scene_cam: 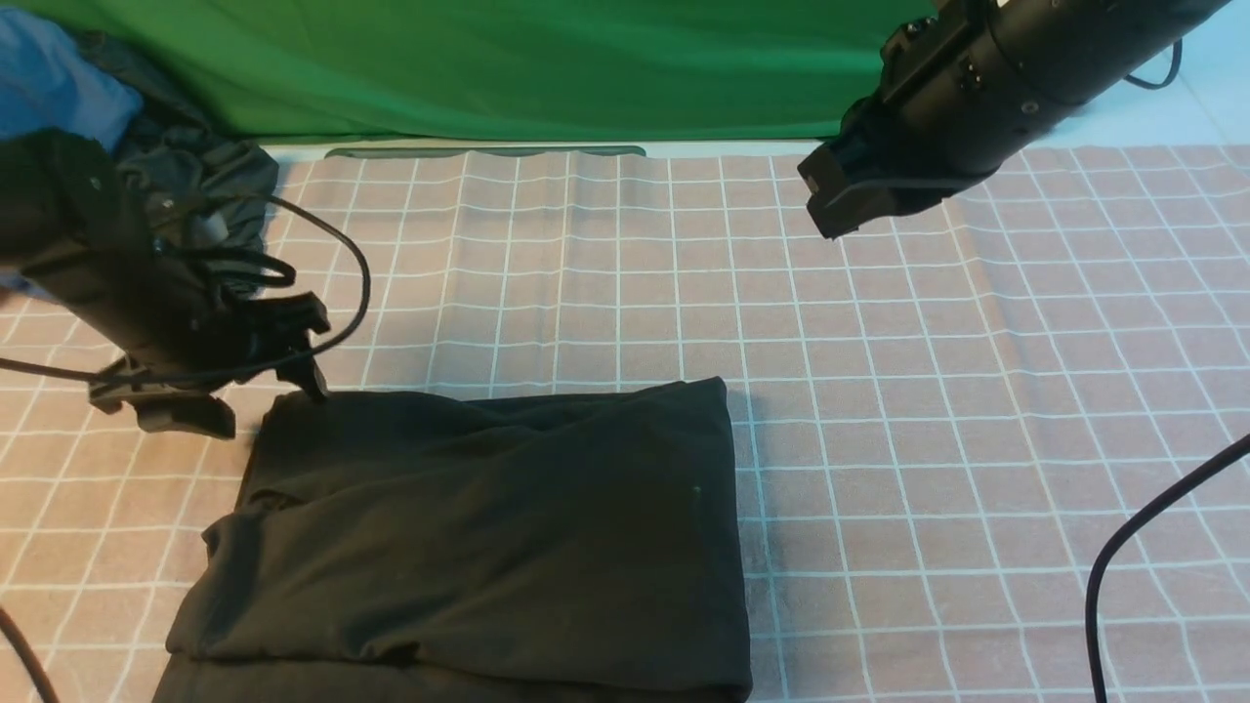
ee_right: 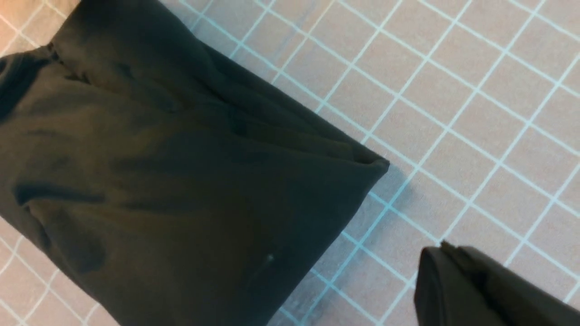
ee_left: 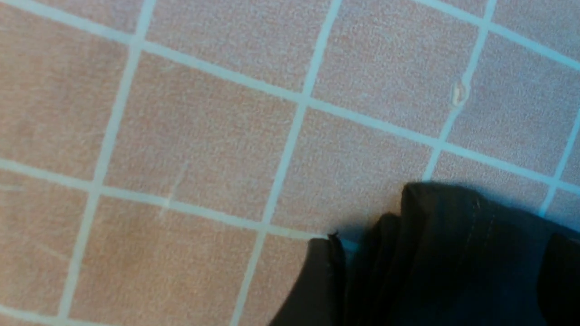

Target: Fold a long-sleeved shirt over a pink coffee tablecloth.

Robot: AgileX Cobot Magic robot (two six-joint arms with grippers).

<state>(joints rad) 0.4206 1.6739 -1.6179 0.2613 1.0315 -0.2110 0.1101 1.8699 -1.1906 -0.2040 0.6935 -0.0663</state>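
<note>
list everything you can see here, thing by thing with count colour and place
long-sleeved shirt: one, black, folded on the near middle of the tablecloth
pink coffee tablecloth: one, pinkish-tan with white grid, spread wide under everything
green cloth: one, plain green, along the far edge
dark grey-green garment: one, far left
blue garment: one, far left corner
left gripper: black, open at the shirt's far left corner
right gripper: black, shut, raised at far right

**Black on pink grid**

The long-sleeved shirt (scene_cam: 488, 527) is plain black. The pink coffee tablecloth (scene_cam: 928, 391) is pinkish-tan, crossed by thin white lines forming small squares. At the far edge hangs a plain green cloth (scene_cam: 508, 68); far left lie a dark grey-green garment (scene_cam: 210, 171) and a blue garment (scene_cam: 54, 88).
</note>
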